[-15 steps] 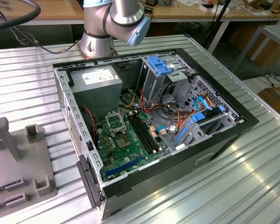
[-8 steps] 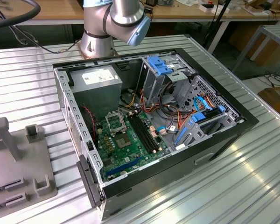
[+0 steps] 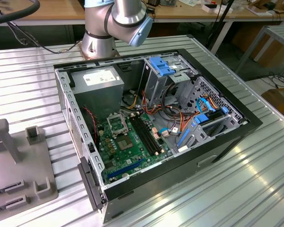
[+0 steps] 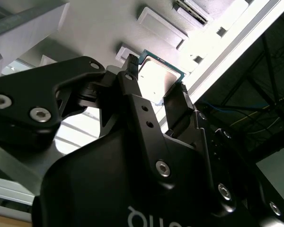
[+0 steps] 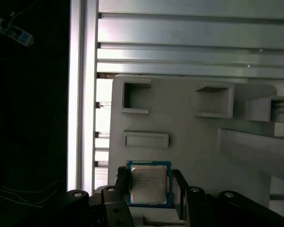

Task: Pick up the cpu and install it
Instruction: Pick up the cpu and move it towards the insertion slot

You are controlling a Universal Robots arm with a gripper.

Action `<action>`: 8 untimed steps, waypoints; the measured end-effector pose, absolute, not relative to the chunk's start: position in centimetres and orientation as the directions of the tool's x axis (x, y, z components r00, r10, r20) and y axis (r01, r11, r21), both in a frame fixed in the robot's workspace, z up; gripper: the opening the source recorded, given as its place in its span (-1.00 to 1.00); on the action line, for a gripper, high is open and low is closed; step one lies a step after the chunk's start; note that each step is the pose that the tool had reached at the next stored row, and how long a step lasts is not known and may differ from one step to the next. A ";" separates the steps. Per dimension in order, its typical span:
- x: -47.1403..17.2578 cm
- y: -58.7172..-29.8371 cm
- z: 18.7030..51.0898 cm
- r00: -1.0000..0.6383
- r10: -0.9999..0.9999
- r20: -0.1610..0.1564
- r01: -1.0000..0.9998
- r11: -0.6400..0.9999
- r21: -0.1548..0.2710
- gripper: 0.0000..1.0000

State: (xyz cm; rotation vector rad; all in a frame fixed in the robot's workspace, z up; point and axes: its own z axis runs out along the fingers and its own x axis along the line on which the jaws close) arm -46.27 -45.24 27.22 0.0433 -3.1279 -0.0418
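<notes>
The cpu (image 5: pixel 148 185) is a small square chip with a pale metal top and a green rim. It sits between the two black fingers of my gripper (image 5: pixel 149 179), over the grey parts holder (image 5: pixel 189 142). In the second wrist view the cpu (image 4: pixel 157 84) is pinched at its edges by the fingertips (image 4: pixel 130 71), so the gripper (image 4: pixel 157 75) is shut on it. Whether the chip still touches the holder I cannot tell. In the exterior view the motherboard (image 3: pixel 132 144) lies inside the open computer case (image 3: pixel 217 142), its square socket (image 3: pixel 117 124) framed in silver.
The grey holder (image 3: pixel 19 165) with raised posts and slots stands on the ribbed metal table (image 3: pixel 227 198) at the exterior view's left. Inside the case are a power supply (image 3: pixel 99 80), blue drive brackets (image 3: pixel 161 66) and loose cables (image 3: pixel 180 118). The arm's base (image 3: pixel 99 42) rises behind the case.
</notes>
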 end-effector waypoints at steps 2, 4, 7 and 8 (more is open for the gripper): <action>-46.3 -45.2 27.3 -1.000 -0.028 0.013 -0.028 0.999 0.027 -0.06; -46.3 -45.2 27.4 -1.000 -0.028 0.013 -0.028 0.999 0.027 -0.06; -46.3 -45.2 27.6 -1.000 -0.028 0.013 -0.027 0.999 0.027 -0.06; -46.3 -45.2 27.6 -1.000 -0.028 0.013 -0.028 0.999 0.027 -0.06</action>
